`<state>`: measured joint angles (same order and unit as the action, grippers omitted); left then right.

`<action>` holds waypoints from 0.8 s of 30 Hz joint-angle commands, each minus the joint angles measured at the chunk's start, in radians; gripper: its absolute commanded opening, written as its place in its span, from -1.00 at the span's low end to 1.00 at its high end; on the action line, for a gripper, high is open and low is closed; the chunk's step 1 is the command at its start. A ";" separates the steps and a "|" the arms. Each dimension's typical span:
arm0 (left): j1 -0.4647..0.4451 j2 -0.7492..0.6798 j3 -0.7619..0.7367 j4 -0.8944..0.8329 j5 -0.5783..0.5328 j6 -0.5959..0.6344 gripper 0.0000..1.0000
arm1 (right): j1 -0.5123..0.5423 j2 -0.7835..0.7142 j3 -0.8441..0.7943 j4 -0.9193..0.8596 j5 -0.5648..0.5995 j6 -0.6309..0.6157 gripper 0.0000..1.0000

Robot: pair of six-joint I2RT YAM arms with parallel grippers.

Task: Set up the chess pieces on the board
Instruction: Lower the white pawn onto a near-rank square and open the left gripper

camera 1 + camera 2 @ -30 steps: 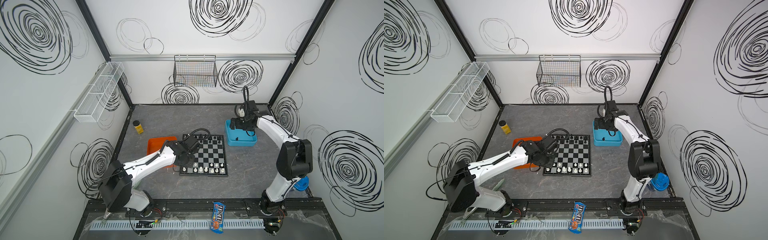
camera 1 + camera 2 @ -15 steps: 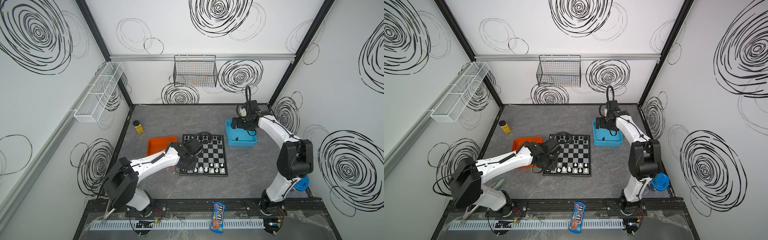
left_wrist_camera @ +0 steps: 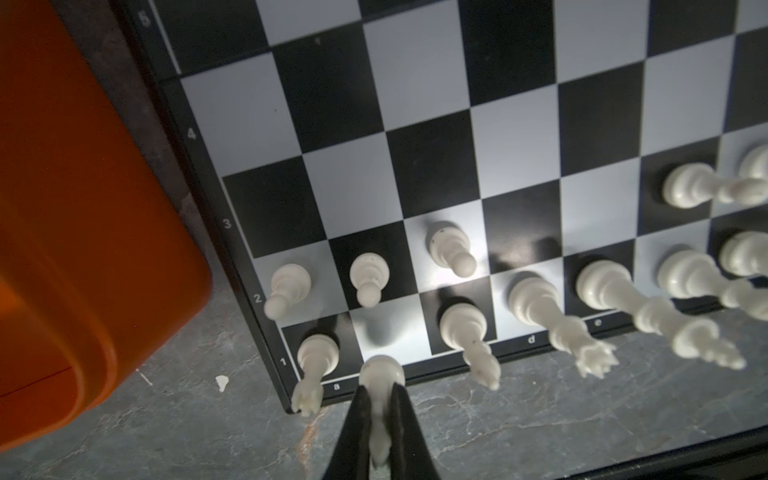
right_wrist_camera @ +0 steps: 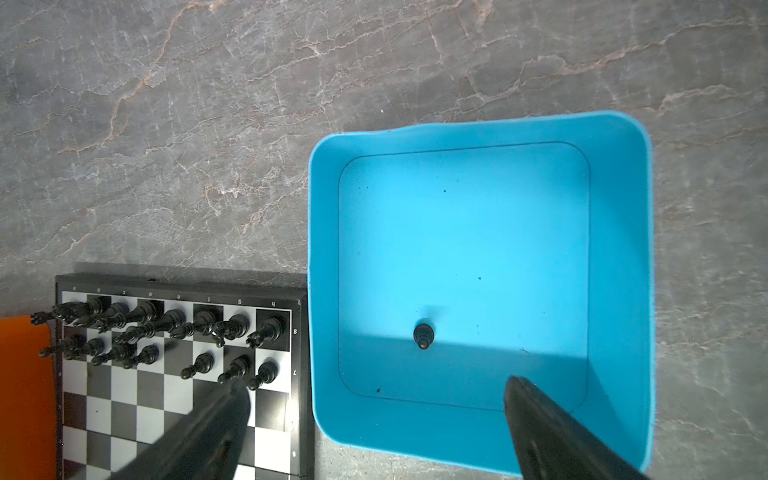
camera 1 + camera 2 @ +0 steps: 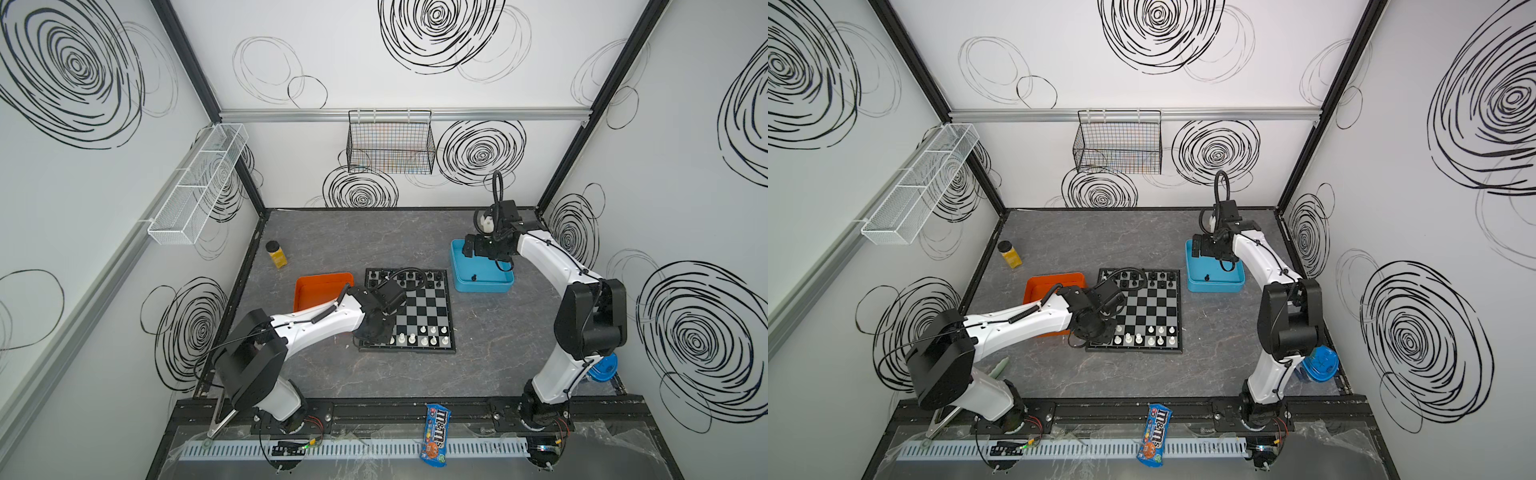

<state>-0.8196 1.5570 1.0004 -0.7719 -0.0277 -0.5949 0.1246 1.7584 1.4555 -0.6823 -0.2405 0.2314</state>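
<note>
Pinched narrow in the left tool (image 3: 380, 388): a white piece (image 3: 381, 370), long axis running straight along the fingers, round base pointing away from the wrist and down at the board (image 3: 515, 137). Just ahead of the tips, one bare square (image 3: 386, 332) in the corner row, flanked by a white rook (image 3: 318, 353) on the orange tray (image 3: 83, 208) side and a white bishop (image 3: 463, 326) on the other. Base seemingly over the board's rim, a little short of that square. Hard to tell whether hovering or already touching. Likely next: a short push forward and down, kept upright, with little room either side of the fingers before brushing the neighbours. Clearly the nearer arm for this spot.

Right tool (image 4: 376, 386) spread wide, holding nothing, hanging above the blue tray (image 4: 615, 249), well apart from the white rows. Between and slightly beyond its fingers, a single black pawn (image 4: 423, 334) standing on the tray floor. Off to one side of that tool, a matching gap (image 4: 176, 353) in the black pawn row.

Compared with a second ago: a small shift of the left arm and wrist toward the board's near corner, same tight grip. Hardly any shift of the right arm, same wide spread.
</note>
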 commanded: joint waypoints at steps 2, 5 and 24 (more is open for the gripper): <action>-0.009 0.019 -0.010 0.026 0.005 -0.009 -0.89 | -0.011 -0.025 -0.010 0.007 -0.002 -0.005 1.00; -0.011 0.027 -0.006 0.028 0.005 -0.007 -0.89 | -0.013 -0.025 -0.012 0.007 -0.006 -0.006 1.00; -0.011 0.058 0.007 0.033 0.006 0.003 -0.74 | -0.022 -0.017 -0.015 0.010 -0.013 -0.005 1.00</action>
<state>-0.8246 1.6028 0.9993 -0.7414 -0.0223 -0.5915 0.1093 1.7584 1.4548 -0.6819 -0.2554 0.2314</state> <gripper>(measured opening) 0.127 0.999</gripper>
